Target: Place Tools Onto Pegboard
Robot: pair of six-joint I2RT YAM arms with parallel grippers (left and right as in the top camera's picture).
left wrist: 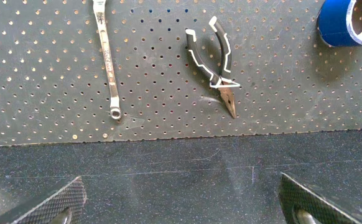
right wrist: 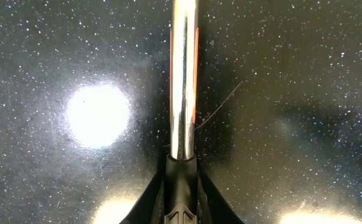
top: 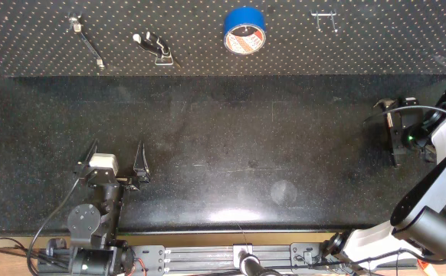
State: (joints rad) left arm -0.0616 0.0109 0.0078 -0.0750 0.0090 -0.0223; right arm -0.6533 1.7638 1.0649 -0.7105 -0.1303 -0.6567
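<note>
The pegboard (top: 208, 54) runs along the far edge of the black worktop. On it hang a wrench (top: 87, 42) (left wrist: 109, 62), black pliers (top: 154, 47) (left wrist: 213, 59) and a blue tape roll (top: 244, 31) (left wrist: 349, 22). My left gripper (top: 116, 161) (left wrist: 181, 211) stands open near the front left, with nothing between its fingers, facing the board. My right gripper (top: 394, 130) (right wrist: 181, 186) is low over the worktop at the far right, shut on a tool with a shiny metal shaft (right wrist: 182, 81) and orange stripes. The tool's far end is visible from above.
A bare wire hook (top: 325, 21) sticks out of the pegboard to the right of the tape. The black speckled worktop (top: 246, 146) lies open between the two arms. Lamp glare shows on it near the front.
</note>
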